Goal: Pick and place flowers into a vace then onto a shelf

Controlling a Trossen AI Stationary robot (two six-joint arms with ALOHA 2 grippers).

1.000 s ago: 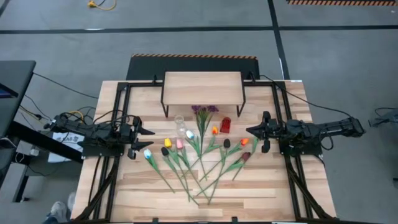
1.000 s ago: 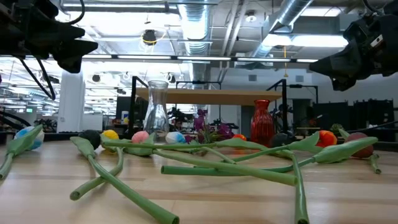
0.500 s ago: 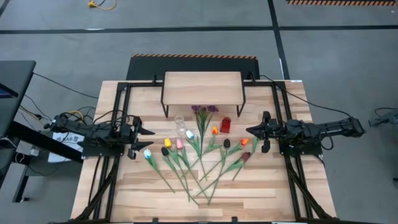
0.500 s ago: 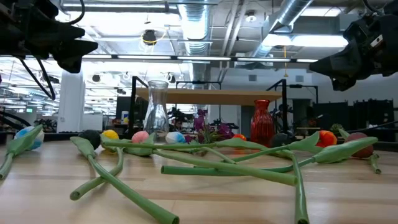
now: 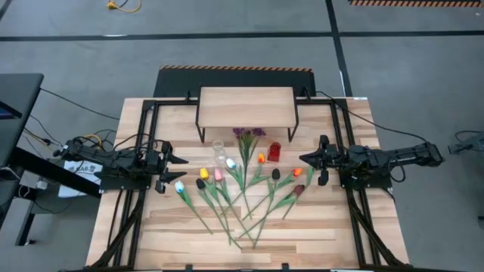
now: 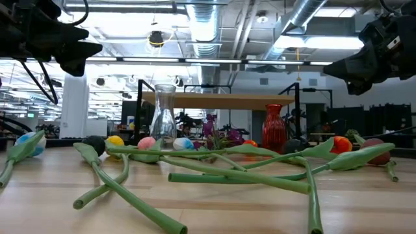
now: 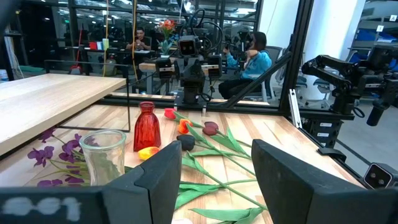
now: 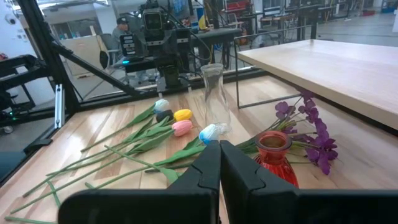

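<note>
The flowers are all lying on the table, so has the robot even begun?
Nothing looks done: the flowers lie loose, the clear vase and red vase are empty, the shelf bare. The left gripper and right gripper hold nothing. Everything remains.

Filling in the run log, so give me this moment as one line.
left end effector: open, table's left | right end effector: shut, table's right | green-stemmed artificial flowers: on table | clear glass vase: empty

Wooden table (image 5: 318,227): flowers (image 5: 242,189), vases, shelf (image 5: 246,106).
</note>
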